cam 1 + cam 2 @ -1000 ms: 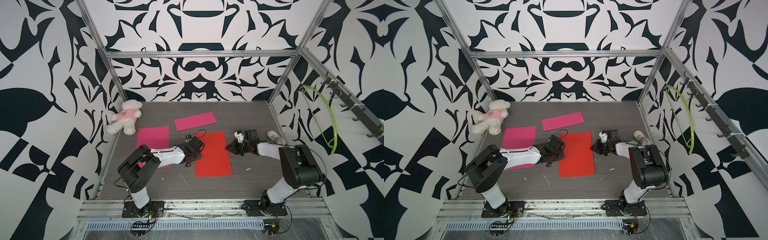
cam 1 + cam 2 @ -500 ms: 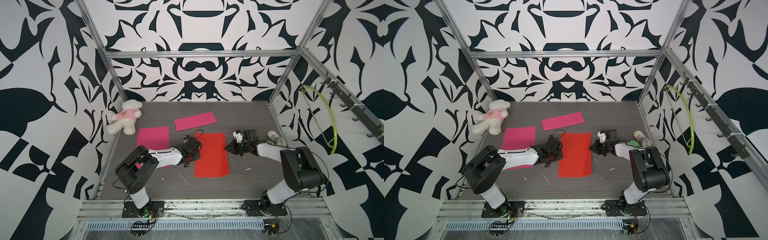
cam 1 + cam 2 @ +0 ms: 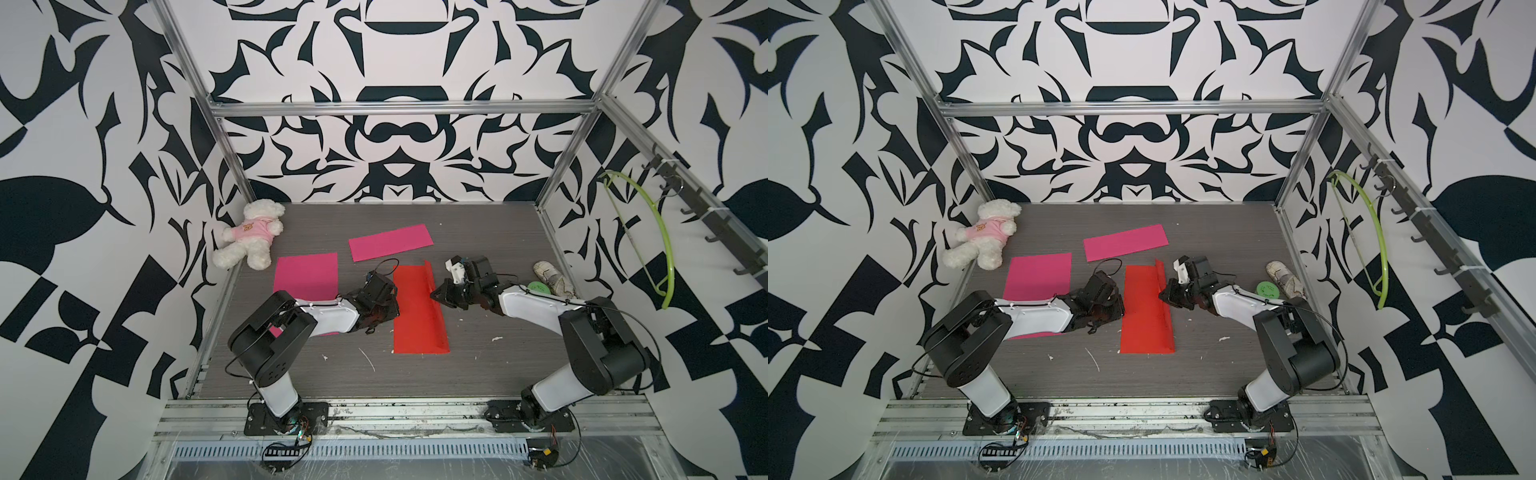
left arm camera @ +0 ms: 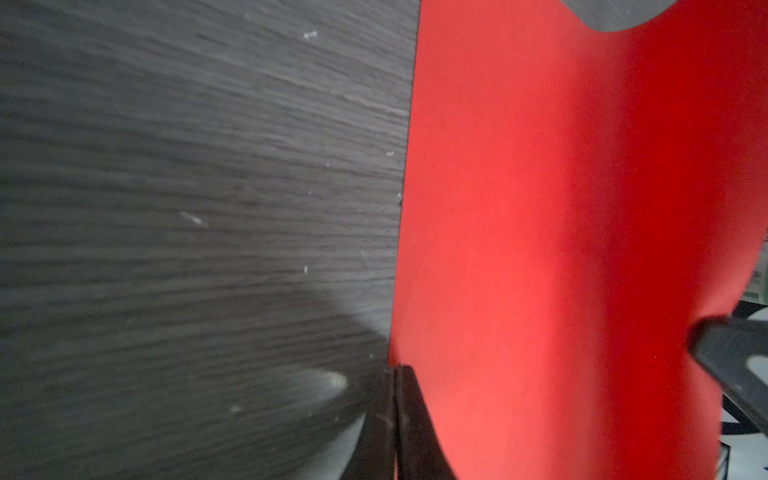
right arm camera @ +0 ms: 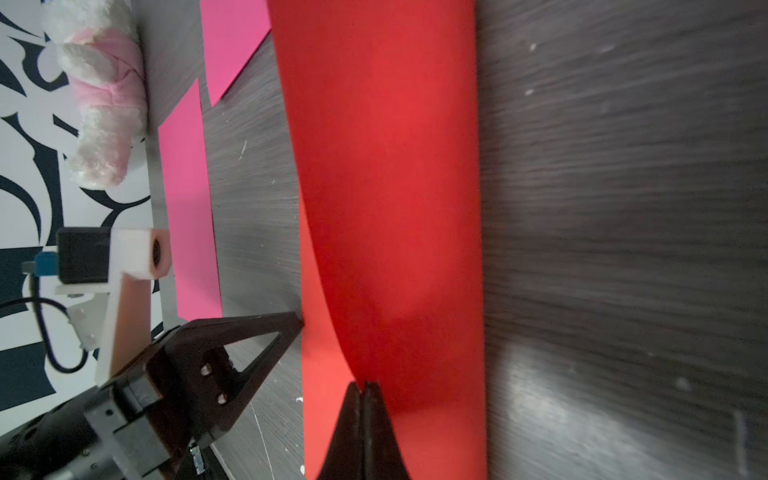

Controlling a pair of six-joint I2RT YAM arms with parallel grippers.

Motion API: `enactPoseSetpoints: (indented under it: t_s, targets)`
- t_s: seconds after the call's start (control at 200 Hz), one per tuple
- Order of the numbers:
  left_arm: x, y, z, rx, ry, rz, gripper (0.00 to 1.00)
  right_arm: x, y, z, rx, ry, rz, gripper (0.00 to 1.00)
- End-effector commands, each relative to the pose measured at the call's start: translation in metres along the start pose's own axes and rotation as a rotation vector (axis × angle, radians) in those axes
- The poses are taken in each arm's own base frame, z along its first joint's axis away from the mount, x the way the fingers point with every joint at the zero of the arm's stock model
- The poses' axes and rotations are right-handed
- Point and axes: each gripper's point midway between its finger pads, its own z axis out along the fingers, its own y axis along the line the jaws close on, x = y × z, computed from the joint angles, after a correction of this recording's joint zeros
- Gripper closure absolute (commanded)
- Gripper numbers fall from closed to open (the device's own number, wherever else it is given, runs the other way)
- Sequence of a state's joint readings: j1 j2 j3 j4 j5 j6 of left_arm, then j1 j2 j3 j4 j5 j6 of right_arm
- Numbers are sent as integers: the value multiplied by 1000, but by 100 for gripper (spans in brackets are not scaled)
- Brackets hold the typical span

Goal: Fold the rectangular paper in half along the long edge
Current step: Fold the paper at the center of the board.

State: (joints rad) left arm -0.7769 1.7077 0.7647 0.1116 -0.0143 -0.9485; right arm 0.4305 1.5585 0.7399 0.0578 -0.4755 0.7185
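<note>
The rectangular red paper [image 3: 415, 324] [image 3: 1144, 324] lies mid-table, long edges running front to back. Its right long edge is lifted and curls over toward the left. My right gripper [image 3: 434, 295] [image 3: 1163, 296] is shut on that raised edge; in the right wrist view the jaws [image 5: 365, 384] pinch the red paper [image 5: 395, 166]. My left gripper [image 3: 395, 305] [image 3: 1123, 305] is shut, tips down at the left long edge. In the left wrist view the closed tips [image 4: 395, 370] sit right at the border of the paper [image 4: 540, 208]. I cannot tell whether they pinch it.
Two pink sheets [image 3: 305, 272] [image 3: 390, 248] lie behind and left of the red one. A white teddy bear [image 3: 249, 232] sits at the back left corner. A crumpled white object [image 3: 550, 278] and a green lid [image 3: 539, 287] lie by the right wall.
The right gripper has raised the paper's right edge and carried it leftward, so the sheet looks narrower. The left gripper's jaws have closed the last bit at the left edge.
</note>
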Motion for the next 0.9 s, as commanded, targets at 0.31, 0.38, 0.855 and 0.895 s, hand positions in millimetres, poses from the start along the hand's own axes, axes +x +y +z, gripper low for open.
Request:
enactPoseSetpoints:
  t_s: [0.31, 0.38, 0.855, 0.895]
  targets:
    - [71, 86, 8, -252, 241, -38, 100, -9, 42, 37, -36, -141, 39, 100]
    - [71, 87, 9, -254, 243, -37, 100, -7, 45, 44, -39, -129, 41, 100]
    - [73, 89, 9, -258, 244, -41, 100, 5, 55, 80, -53, -90, 60, 100]
    - [73, 90, 9, -260, 246, -40, 100, 6, 53, 82, -50, -87, 61, 100]
